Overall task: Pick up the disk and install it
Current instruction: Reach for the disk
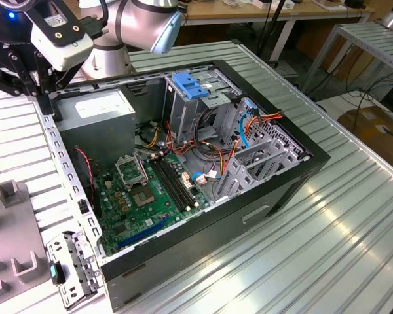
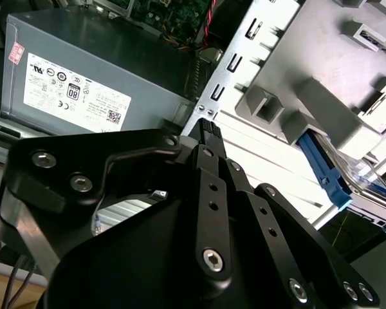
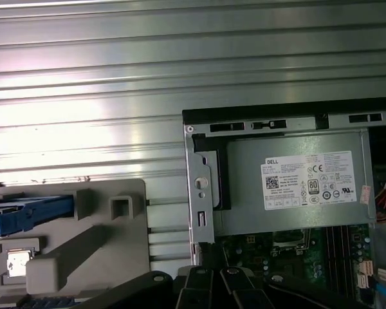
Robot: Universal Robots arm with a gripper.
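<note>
Empty gripper (image 2: pixel 209 129) hangs over the edge of the case (image 1: pixel 281 190), with the disk not yet picked up.
Its jaws are together on nothing, poised above the metal rim beside the power supply (image 3: pixel 296 183). The disk (image 3: pixel 31 214) sits apart from it, slotted in a grey holder (image 3: pixel 109 238) just beside the case, likely so its blue frame is offered for a clean grasp. The case lies on its side, panel off, apparently leaving the drive cage (image 1: pixel 190 98) reachable from above.

Open black computer case (image 1: pixel 268 190) on the ribbed worktop (image 1: pixel 334 255): green motherboard (image 1: pixel 147 199), grey power supply (image 1: pixel 95 114), metal cage (image 1: pixel 182 121) topped by a blue latch (image 1: pixel 188 86); a grey fixture (image 1: pixel 13 226) lies beside it
</note>
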